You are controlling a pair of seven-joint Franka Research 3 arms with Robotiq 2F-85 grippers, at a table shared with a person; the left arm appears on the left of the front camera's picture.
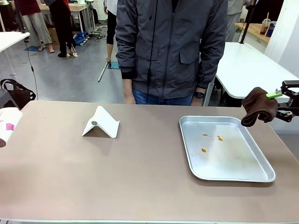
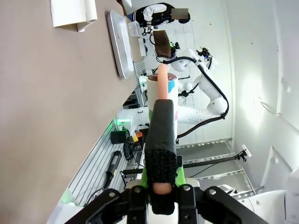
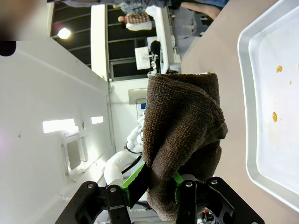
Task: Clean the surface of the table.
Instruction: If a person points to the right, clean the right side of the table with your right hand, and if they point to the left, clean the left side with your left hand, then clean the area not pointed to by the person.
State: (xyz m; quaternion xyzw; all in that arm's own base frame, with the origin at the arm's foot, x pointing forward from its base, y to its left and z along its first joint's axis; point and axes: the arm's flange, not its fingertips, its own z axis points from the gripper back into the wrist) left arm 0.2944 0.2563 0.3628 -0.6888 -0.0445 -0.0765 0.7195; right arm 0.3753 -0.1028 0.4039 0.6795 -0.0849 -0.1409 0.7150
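The brownish table (image 1: 93,168) spreads across the front view. At its far right edge my right gripper (image 1: 276,103) hangs above the table, shut on a folded brown cloth (image 1: 258,106). In the right wrist view the cloth (image 3: 182,135) bulges up from between the jaws of the gripper (image 3: 161,182) and hides the fingertips. Over the table's left edge, a white object with pink marks (image 1: 9,123) pokes in. In the left wrist view my left gripper (image 2: 161,109) is shut on this white cylindrical object (image 2: 161,91), with the table (image 2: 46,116) beside it.
A silver tray (image 1: 233,161) with a few orange crumbs (image 1: 203,150) lies on the right half of the table. A white folded stand (image 1: 100,122) sits left of centre. A person in a grey jacket (image 1: 170,46) stands at the far edge.
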